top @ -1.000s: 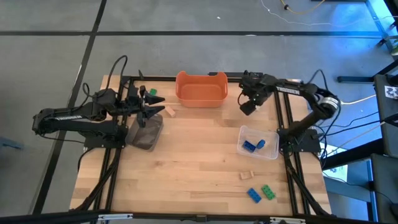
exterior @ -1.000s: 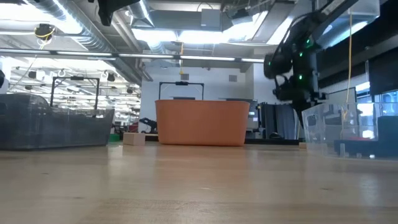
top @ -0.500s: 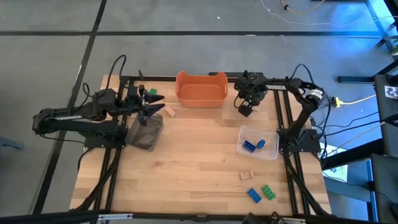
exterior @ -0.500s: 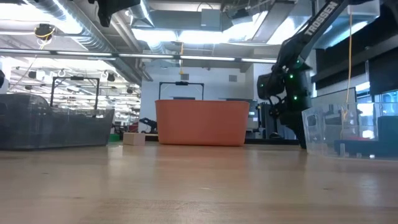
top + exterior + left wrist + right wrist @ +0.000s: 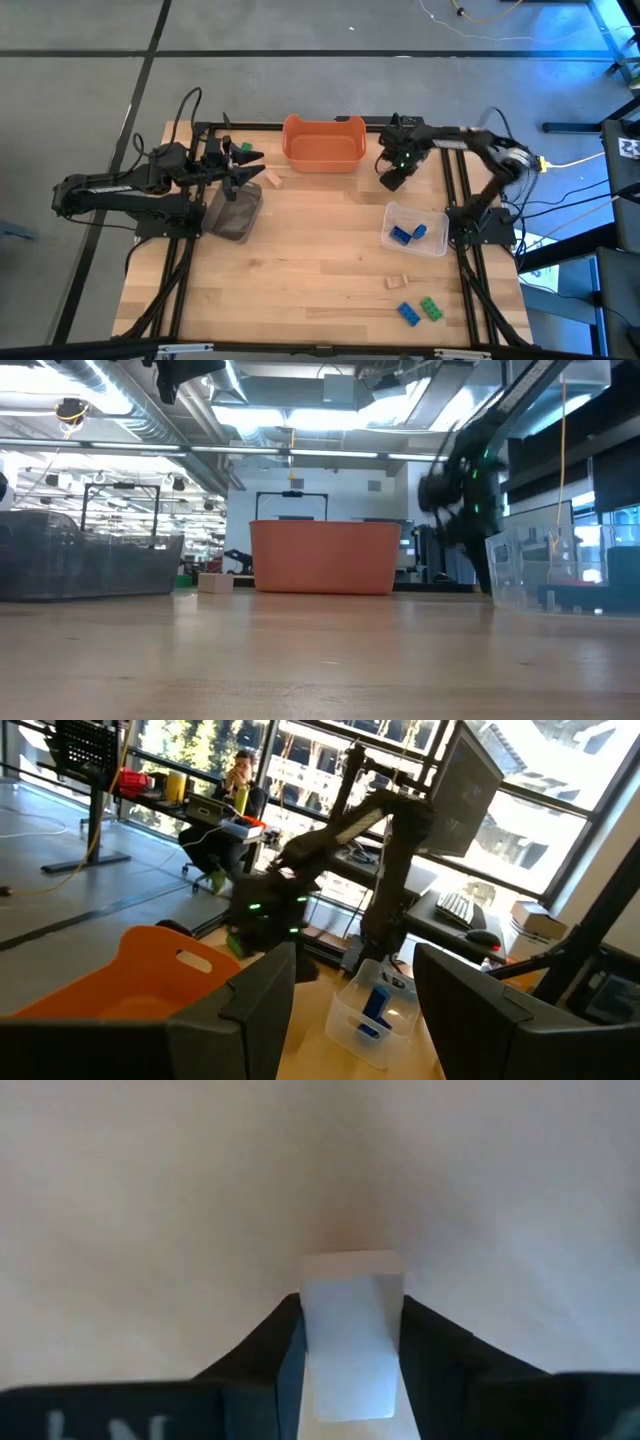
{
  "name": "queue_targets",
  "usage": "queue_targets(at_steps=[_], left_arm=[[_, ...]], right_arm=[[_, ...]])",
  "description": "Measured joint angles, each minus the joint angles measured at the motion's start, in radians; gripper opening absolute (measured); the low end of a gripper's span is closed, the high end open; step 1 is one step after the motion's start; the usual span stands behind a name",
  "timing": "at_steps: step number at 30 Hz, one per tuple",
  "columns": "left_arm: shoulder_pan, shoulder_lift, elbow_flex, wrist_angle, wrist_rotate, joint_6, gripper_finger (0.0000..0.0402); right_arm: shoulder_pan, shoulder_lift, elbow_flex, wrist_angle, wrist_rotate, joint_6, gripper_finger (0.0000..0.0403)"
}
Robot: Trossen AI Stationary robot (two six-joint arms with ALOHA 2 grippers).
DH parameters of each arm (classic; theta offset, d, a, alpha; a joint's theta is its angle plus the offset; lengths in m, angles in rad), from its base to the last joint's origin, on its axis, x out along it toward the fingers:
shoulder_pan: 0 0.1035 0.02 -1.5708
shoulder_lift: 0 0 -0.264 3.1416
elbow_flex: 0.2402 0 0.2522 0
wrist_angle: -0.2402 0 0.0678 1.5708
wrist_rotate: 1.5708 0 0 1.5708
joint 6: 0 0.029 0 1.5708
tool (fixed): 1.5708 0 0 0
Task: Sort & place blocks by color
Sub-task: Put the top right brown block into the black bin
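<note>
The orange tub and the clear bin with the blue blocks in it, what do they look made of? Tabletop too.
Orange tub: looks like moulded plastic, opaque, smooth, evenly coloured, with a cut-out handle slot. Clear bin: probably thin transparent plastic; the blue blocks and the table show through its walls. Tabletop: light wood, with visible plank seams and grain, with a slight sheen.

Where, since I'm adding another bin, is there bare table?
Widest: the table's middle, between dark container, orange tub and clear container; also the near-left corner. Crowded: near right, three loose blocks; right gripper beside the tub, left gripper by the dark container.
</note>
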Motion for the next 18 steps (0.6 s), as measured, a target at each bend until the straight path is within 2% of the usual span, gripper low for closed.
queue_targets(at_steps=[4,8,11,14,18], left_arm=[[0.000,0.000,0.000,-0.004,0.001,-0.002,0.0197],[0.000,0.000,0.000,-0.011,0.008,-0.007,0.0197],[0.000,0.005,0.000,-0.012,0.010,-0.007,0.0197],[0.000,0.020,0.000,-0.015,0.042,-0.007,0.0197],[0.000,0.028,0.000,-0.017,0.061,-0.003,0.0197]], right_arm=[[0.122,-0.228,-0.099,0.143,-0.055,0.168,0.0127],[0.300,-0.460,-0.226,0.466,-0.097,0.441,0.0127],[0.419,-0.562,-0.295,0.694,-0.012,0.589,0.0127],[0.529,-0.612,-0.310,0.901,0.070,0.607,0.0127],[0.597,-0.595,-0.287,0.926,0.196,0.584,0.0127]])
